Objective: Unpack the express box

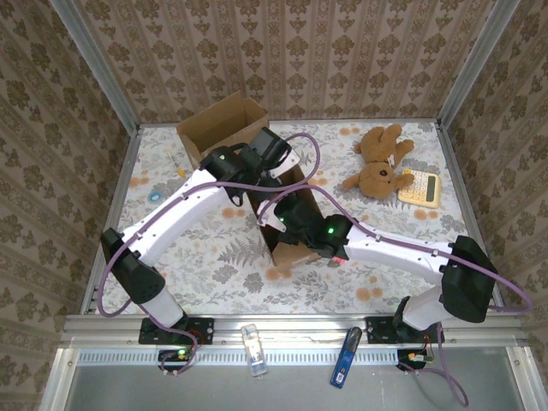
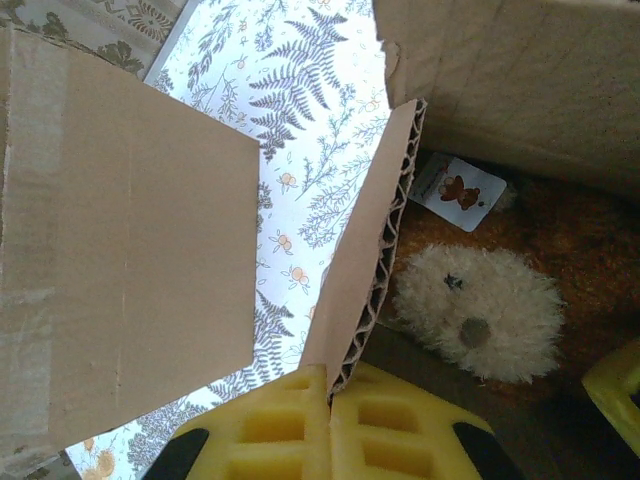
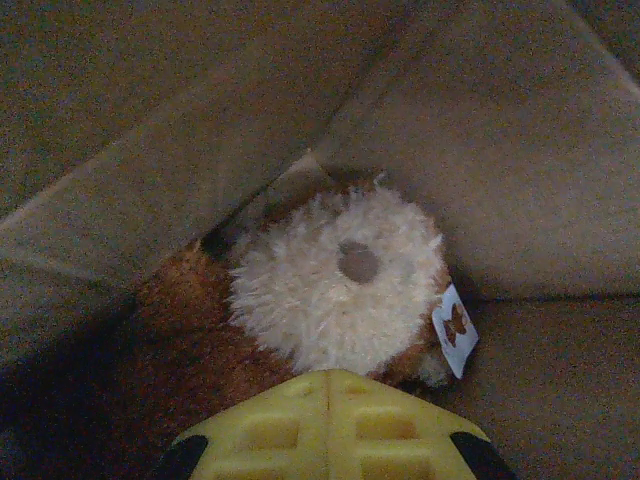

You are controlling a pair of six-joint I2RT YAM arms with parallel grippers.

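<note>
At mid-table sits the express box [image 1: 280, 250], open, w/ both arms bent over it from the near edge. L arm reaches in from the left and R arm from the right, and their wrists meet over the box mouth.

Left gripper [image 2: 330, 425]: yellow fingers clenched on a flap [image 2: 375, 250] of the box, its corrugated edge running straight down into the seam btw. the two fingers. The flap stands up, tilted. The fern-print table [image 2: 300, 130] shows behind it, and a wider cardboard panel [image 2: 130, 250] is on the left of that view.

Past the flap, inside the box, lies a plush bear [image 2: 480, 310]: cream muzzle, dark nose, brown fur around it. A small white tag [image 2: 458, 190] w/ a bear print sits by its head.

Right gripper [image 3: 328, 420] is down inside the box w/ jaws pressed together, tips just beside the bear's muzzle. Can't tell if they touch the fur. In the right wrist view the box walls close in around the bear and the light is dim.

Elsewhere on the table, a second bear [image 1: 379, 164] lies at the far right, w/ a calculator [image 1: 419, 187] just beside it. A spare carton [image 1: 221, 127] stands open toward the far left, just behind L arm's wrist.
</note>
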